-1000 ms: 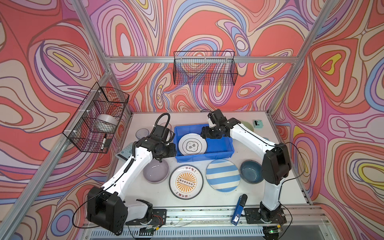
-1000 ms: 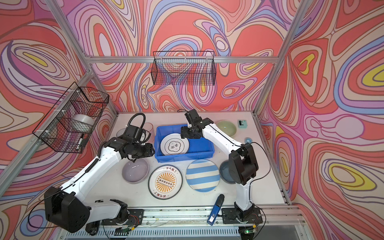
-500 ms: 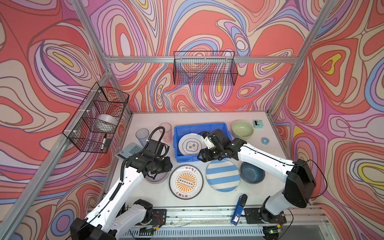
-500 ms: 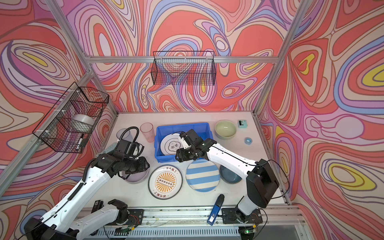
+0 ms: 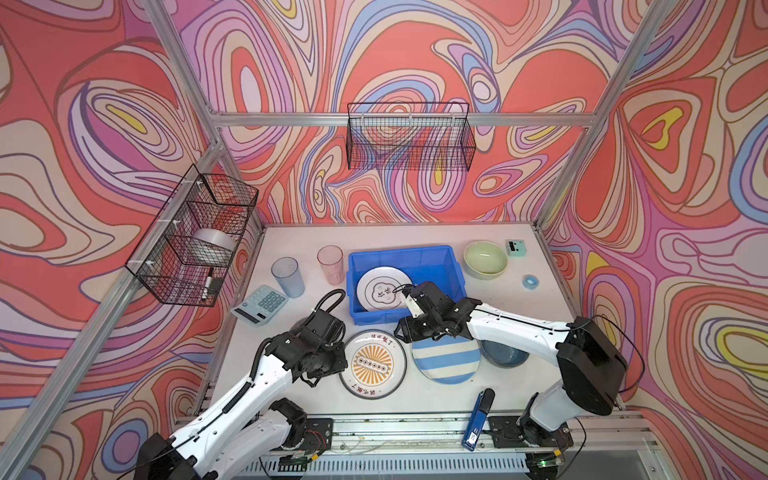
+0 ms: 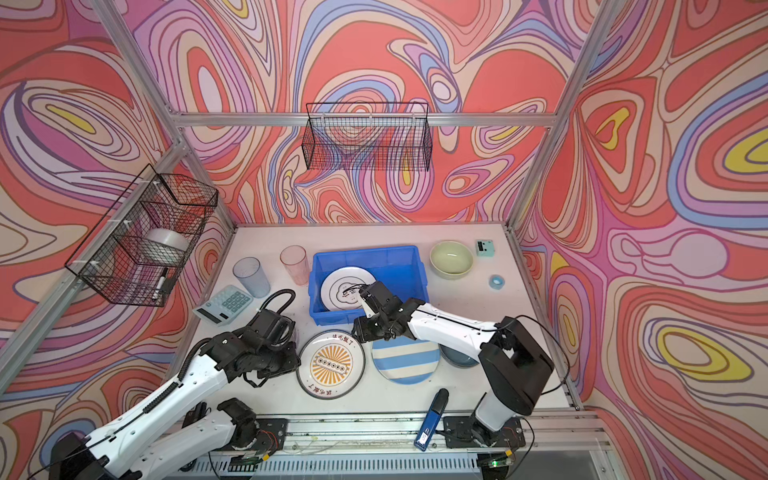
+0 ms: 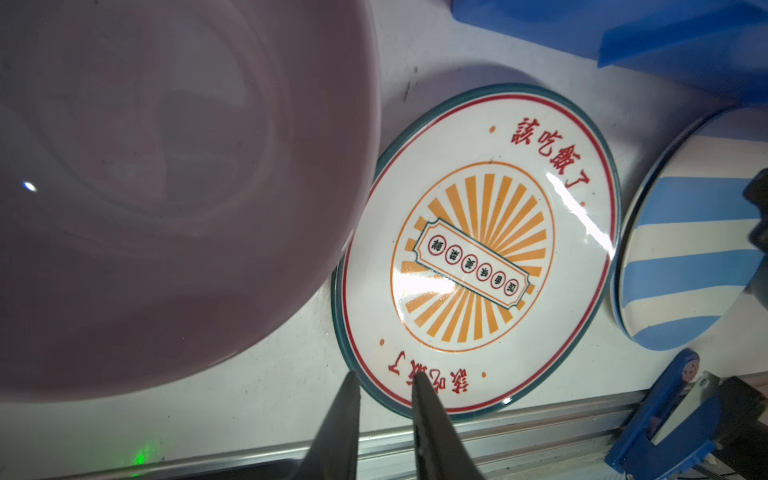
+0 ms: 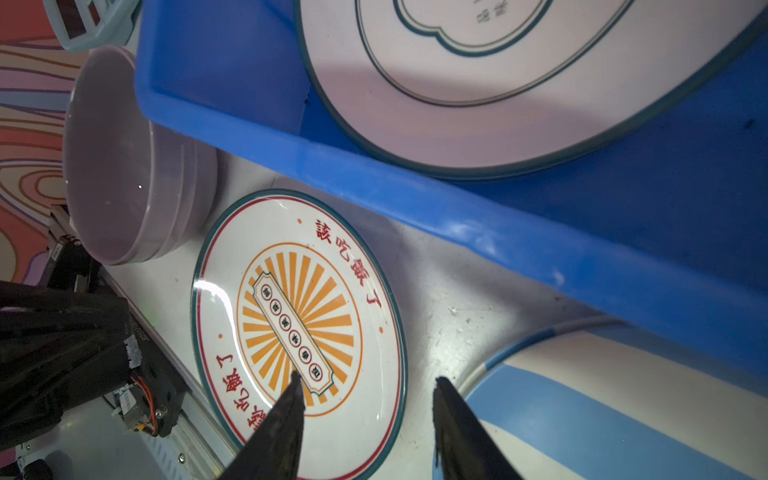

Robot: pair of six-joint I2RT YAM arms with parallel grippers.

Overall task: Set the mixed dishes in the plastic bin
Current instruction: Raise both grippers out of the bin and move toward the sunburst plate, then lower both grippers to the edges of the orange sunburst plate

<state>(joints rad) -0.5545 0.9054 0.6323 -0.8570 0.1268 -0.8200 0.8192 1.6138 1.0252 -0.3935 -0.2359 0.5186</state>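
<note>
Narrowly, left gripper (image 7: 384, 376), above, by sunburst plate's left rim

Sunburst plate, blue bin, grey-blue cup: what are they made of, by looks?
Sunburst plate: glossy, sharp glare streaks; glazed ceramic or melamine, unclear.
Blue bin: moulded plastic, dull sheen, rolled rim.
Grey-blue cup: translucent, see-through walls; likely plastic, possibly glass.

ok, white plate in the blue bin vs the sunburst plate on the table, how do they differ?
Place: the white plate sits inside the blue bin; the sunburst plate lies flat on the table, just outside the bin's near wall.
Print: the white plate has a dark cloud outline with dark lettering; the sunburst plate has orange rays, red characters and a red ring.
Shared: both are round and white with a dark teal edge.
</note>
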